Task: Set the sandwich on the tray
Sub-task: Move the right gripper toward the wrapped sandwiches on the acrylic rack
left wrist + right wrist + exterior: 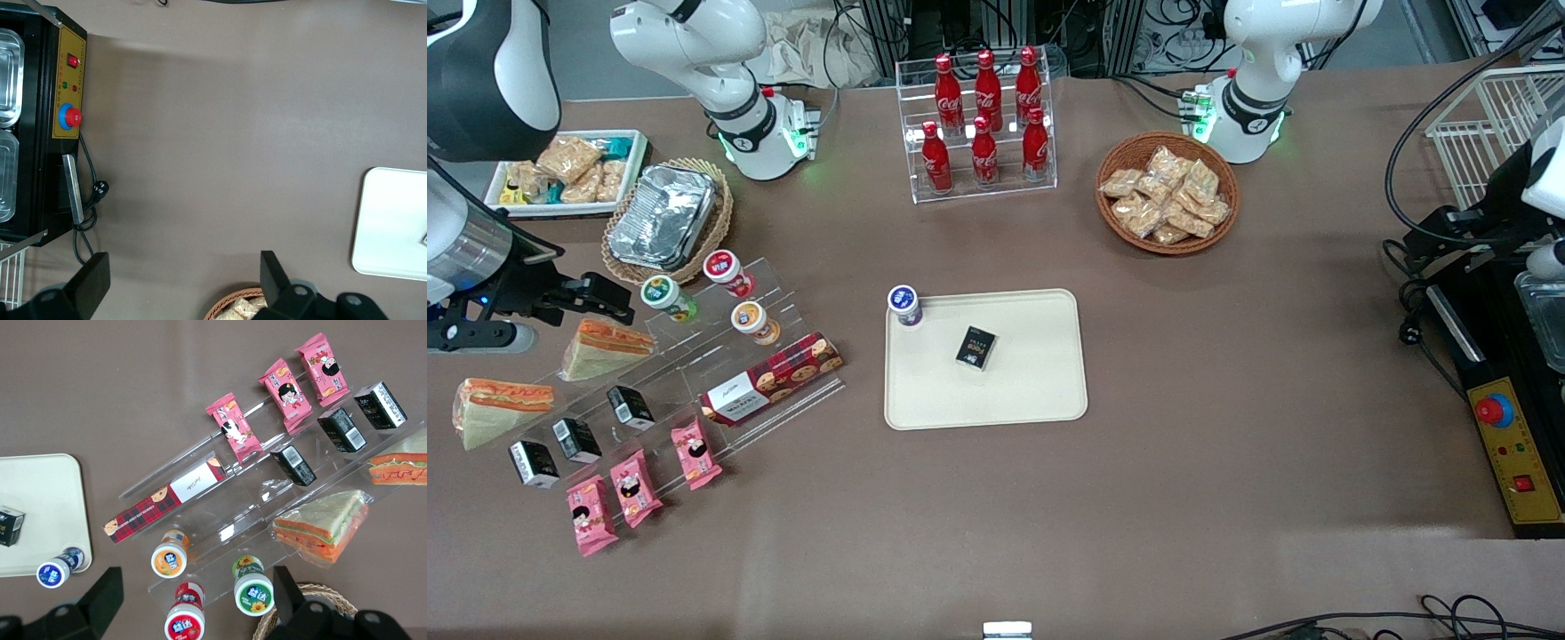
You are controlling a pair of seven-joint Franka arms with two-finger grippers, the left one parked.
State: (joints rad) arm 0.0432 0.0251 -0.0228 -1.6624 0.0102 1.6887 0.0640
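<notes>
Nearest the front camera lay three pink snack packets (pixel 631 489). Farther back, on the clear acrylic stepped stand (pixel 694 373) toward my working end of the table, sat the triangular wrapped sandwich with orange-red filling (pixel 605 348) (pixel 320 530), with a second similar wedge (pixel 498 409) beside it. My gripper (pixel 609 302) (pixel 193 600) hovered high above the sandwich, fingers spread wide, holding nothing. The cream-beige rectangular plastic tray (pixel 1032 391) lay well apart at the table's middle.
</notes>
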